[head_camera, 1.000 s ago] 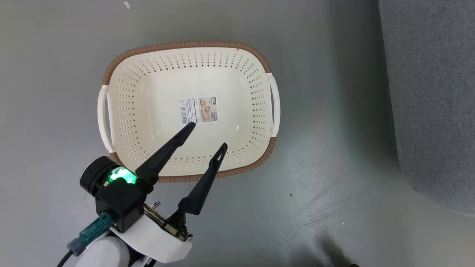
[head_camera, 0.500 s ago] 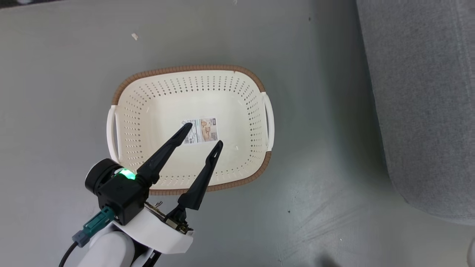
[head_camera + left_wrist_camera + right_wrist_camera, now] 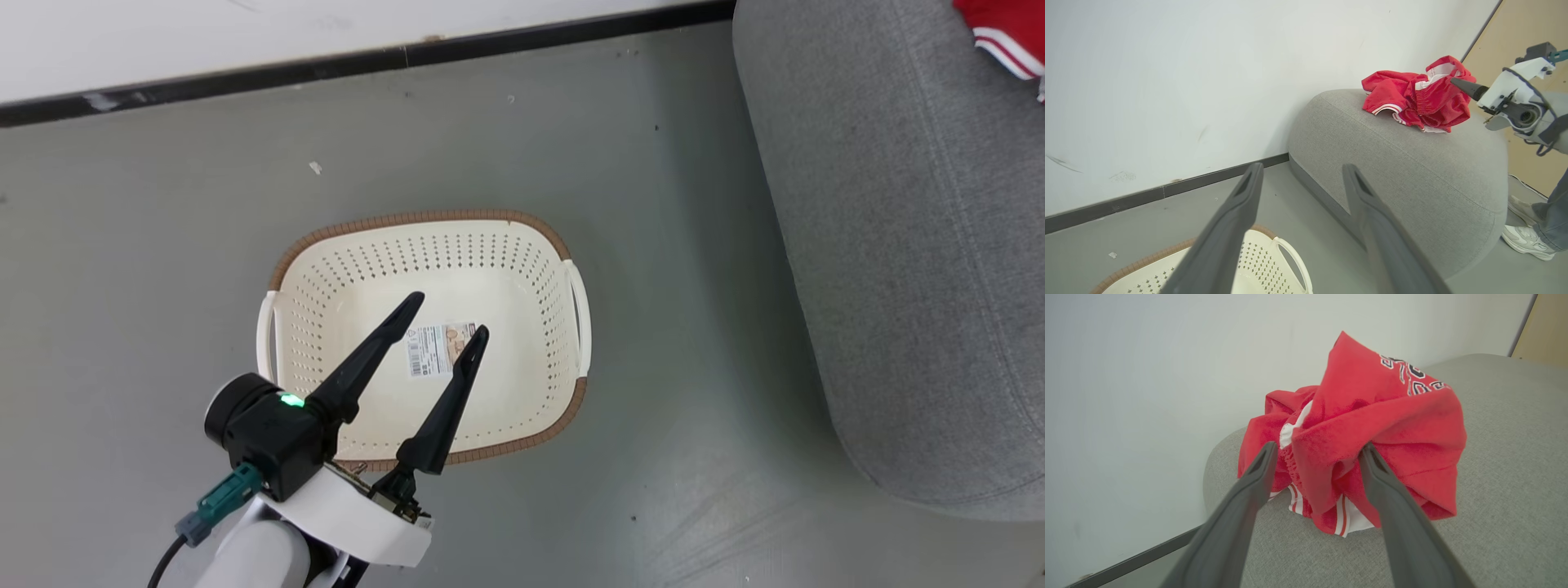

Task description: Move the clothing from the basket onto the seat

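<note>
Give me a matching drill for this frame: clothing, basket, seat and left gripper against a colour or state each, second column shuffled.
Column A
1. clothing
2. basket
3. seat
4. left gripper

Column B
a. open, fingers over the basket
b. red with white trim, bunched in a heap
c. grey, upholstered, with the heap on top of it
d. cream, perforated, no clothes in it

Pairs: 1-b, 2-d, 3-c, 4-a
</note>
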